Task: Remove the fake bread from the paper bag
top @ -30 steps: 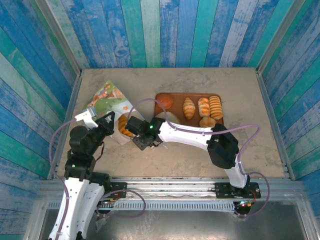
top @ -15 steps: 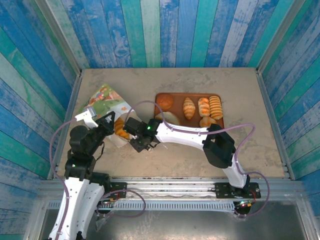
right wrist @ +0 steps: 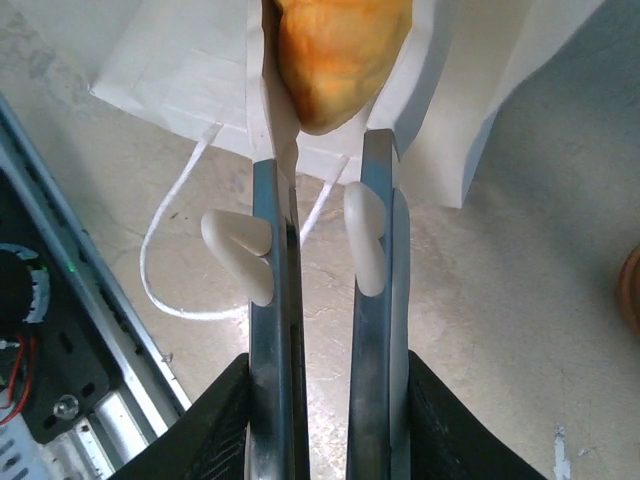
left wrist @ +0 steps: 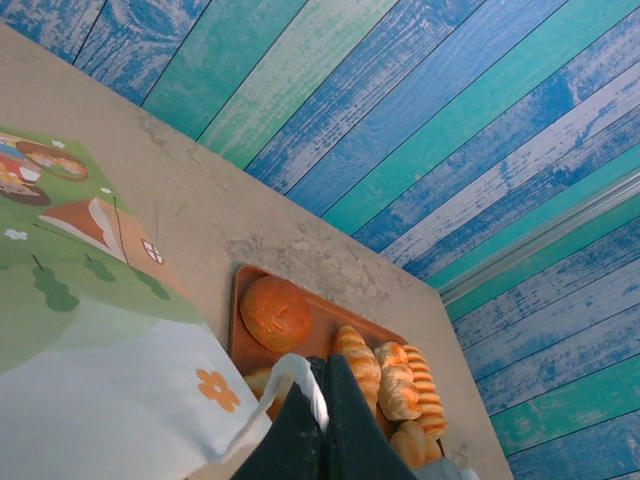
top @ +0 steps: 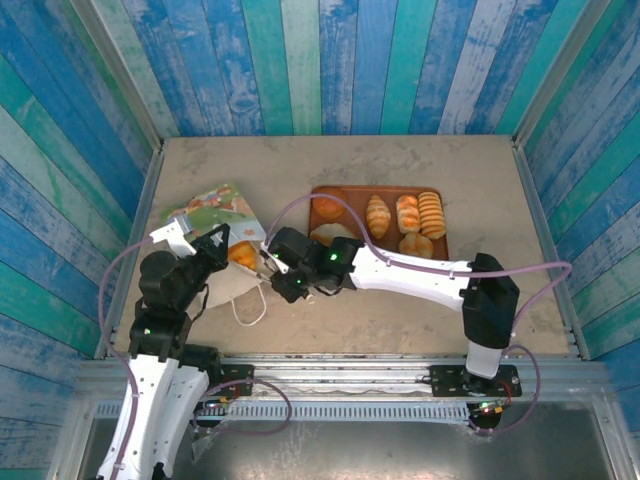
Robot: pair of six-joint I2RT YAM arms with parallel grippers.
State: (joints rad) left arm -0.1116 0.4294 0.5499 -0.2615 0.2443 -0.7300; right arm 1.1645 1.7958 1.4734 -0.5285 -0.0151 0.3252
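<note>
White paper bag (top: 215, 212) is held up off the table (top: 400, 160) at its mouth end in the top view, printed side up. Its long axis runs from far left to near right, and its mouth faces the near edge. A golden piece of fake bread (top: 243, 255) sits in that mouth. The left gripper (top: 215, 243) is at the bag's near part, and the right gripper (top: 268, 265) meets the piece from the right. Just right of the bag, the brown tray (top: 353, 205) holds a round bun (top: 330, 203), a croissant (top: 378, 215) and ridged rolls (top: 430, 213).

From the left wrist, the left gripper (left wrist: 322, 375) is clenched on the bag's white loop handle (left wrist: 290, 368).

From the right wrist, the right gripper (right wrist: 322, 150) grasps the tapered end of the fake bread (right wrist: 335, 60). The piece's long axis lies in line with the fingers, and a fold of bag paper lies against one finger.
</note>
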